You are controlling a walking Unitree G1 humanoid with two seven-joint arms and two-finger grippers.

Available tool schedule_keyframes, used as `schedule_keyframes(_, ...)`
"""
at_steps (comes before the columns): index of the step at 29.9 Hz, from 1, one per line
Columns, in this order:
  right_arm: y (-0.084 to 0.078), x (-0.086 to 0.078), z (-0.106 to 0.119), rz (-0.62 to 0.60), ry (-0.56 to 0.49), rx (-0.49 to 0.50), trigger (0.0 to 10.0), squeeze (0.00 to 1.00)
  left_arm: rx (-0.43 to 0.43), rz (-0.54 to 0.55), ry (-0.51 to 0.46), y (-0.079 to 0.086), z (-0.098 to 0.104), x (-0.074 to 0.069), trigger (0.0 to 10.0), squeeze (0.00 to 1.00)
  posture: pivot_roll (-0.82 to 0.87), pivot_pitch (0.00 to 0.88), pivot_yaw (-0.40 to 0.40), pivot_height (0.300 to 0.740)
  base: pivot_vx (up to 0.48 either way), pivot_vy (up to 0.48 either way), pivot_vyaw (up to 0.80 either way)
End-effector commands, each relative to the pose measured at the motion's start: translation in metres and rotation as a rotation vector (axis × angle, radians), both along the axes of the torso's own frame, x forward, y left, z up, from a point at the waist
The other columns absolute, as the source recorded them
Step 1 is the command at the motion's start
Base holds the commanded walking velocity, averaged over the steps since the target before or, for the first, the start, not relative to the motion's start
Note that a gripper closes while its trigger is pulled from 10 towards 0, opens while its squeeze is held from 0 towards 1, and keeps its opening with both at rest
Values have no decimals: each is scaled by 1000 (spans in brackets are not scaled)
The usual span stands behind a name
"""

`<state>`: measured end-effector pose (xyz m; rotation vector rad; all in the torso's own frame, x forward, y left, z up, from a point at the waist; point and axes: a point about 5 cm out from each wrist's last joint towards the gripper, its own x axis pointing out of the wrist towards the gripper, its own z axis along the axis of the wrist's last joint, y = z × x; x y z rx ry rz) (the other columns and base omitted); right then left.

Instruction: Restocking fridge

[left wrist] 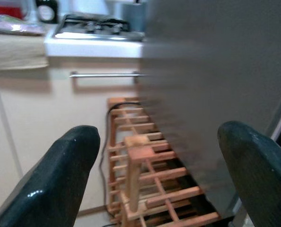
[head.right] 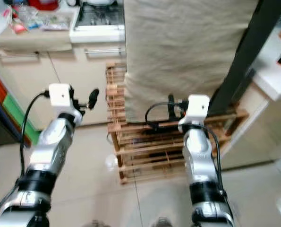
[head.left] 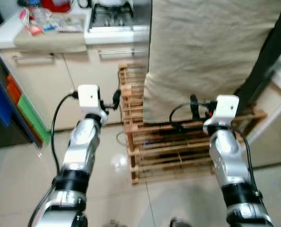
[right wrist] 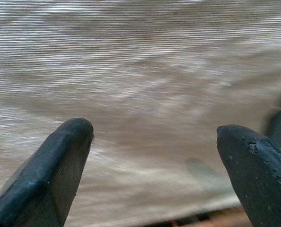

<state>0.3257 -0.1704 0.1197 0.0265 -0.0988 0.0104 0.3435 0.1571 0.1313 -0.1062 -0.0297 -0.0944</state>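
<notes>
Both arms up in front, nothing held. Left gripper (left wrist: 154, 170) has fingers (left wrist: 60, 184) spread wide, empty, pointing at the left end of a wooden slat rack (head.left: 178, 151) w/ the cabinet front behind it. Right gripper (right wrist: 154, 165) also spread wide and empty, fingers (right wrist: 50, 175) aimed close at beige cloth (head.left: 206, 52); can't tell if touching. That cloth hangs as a big sheet over something tall, above and behind the rack, its lower edge draping onto the rack's top tier. The fridge is under it; its grey steel side is visible right beside the rack. Rack sits on pale glossy tile floor (head.left: 17, 179), just beside cream lower cabinets (head.left: 50, 80) w/ bar handles. Worktop above has a gas hob (head.left: 109, 16) and a towel-covered stretch w/ some packets (head.left: 46, 21), too small to ID. Black cable (left wrist: 107, 142) runs down behind the rack's left end. Blue, orange and green bins (head.left: 12, 99) stacked at far left. Dark slanted post (head.right: 246, 61) to the right of the cloth, white counter edge (head.right: 277, 75) beyond it.
</notes>
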Motion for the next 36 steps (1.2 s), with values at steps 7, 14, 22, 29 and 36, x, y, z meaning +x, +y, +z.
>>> schedule_keyframes(7, -12, -4, 0, -49, 20, 17, 10000, 0, -48, -65, -28, -11, 6, 2, 10000, 0, -124, 0, 39, 740, 0, 480, -796)
schedule_keyframes(14, -14, -6, -2, -74, 26, 38, 10000, 0, -42, -78, -45, -9, 7, -1, 10000, 0, -120, 0, 43, 740, 0, 480, -788)
schedule_keyframes(22, -4, -11, -1, -61, 25, 63, 10000, 0, -44, -103, -59, -11, 10, -4, 10000, 0, -121, 6, 43, 740, 0, 480, -781)
schedule_keyframes(29, -9, -14, -2, -70, 24, 70, 10000, 0, -48, -131, -73, -18, 13, -9, 10000, 0, -111, 0, 51, 740, 0, 480, -760)
schedule_keyframes(36, -16, -24, -10, -105, 45, 89, 10000, 0, -41, -200, -72, -29, 15, -6, 10000, 0, -125, 0, 56, 740, 0, 480, -745)
